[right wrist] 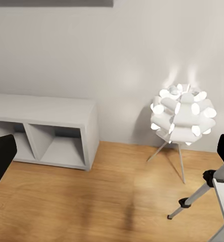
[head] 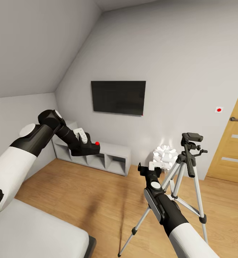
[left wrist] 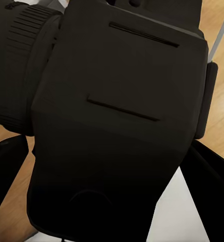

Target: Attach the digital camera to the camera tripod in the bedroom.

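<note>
The bed lies nearest. The left gripper holds the digital camera aloft; the right gripper spreads wide beside the camera tripod.

Left tool raised, clamped on its load — right tool forward, spread.

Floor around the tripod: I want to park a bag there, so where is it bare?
Bare wood lies between the bed and the camera tripod, up to the low shelf unit. Crowded behind the tripod: the ball lamp stands close.
</note>
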Robot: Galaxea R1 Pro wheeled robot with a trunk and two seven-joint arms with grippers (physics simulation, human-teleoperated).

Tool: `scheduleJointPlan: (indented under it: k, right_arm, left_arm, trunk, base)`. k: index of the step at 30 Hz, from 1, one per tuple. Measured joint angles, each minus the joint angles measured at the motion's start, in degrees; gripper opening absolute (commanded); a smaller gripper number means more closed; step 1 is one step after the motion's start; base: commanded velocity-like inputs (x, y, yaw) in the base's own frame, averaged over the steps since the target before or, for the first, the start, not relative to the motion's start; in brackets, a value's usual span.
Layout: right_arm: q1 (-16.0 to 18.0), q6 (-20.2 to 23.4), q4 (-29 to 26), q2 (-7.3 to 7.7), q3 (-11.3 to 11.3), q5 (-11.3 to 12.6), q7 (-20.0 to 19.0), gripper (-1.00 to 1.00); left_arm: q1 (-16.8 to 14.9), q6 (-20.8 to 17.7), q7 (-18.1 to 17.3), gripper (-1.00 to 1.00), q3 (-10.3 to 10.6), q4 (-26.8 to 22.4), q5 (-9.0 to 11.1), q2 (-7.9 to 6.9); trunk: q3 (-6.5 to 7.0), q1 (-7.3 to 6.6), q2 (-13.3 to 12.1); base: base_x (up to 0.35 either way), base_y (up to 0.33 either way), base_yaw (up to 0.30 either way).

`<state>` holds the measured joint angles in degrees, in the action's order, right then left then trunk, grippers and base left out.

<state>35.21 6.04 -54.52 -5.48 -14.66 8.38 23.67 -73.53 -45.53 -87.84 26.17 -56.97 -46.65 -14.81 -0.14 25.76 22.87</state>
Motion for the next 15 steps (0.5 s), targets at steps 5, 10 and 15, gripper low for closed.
scheduleJointPlan:
  k: [5,10,15]
  right_arm:
    - [0.0,-0.1,0.0,0.0,0.0,0.0,0.0,1.0]
    - [0.0,0.0,0.1,0.0,0.0,0.1,0.0,1.0]
    - [0.0,0.1,0.7,0.0,0.0,4.1,0.4,1.0]
  left_arm:
    - [0.0,0.0,0.0,-1.0,0.0,0.0,0.0,0.0]
    - [0.0,0.0,0.0,-1.0,0.0,0.0,0.0,0.0]
    - [0.0,0.0,0.0,-1.0,0.0,0.0,0.0,0.0]
  trunk:
    - [0.0,0.0,0.0]
    - [0.0,0.0,0.0]
    - [0.0,0.0,0.0]
  base:
    - [0.0,0.0,0.0]
    - [0.0,0.0,0.0]
    - [0.0,0.0,0.0]
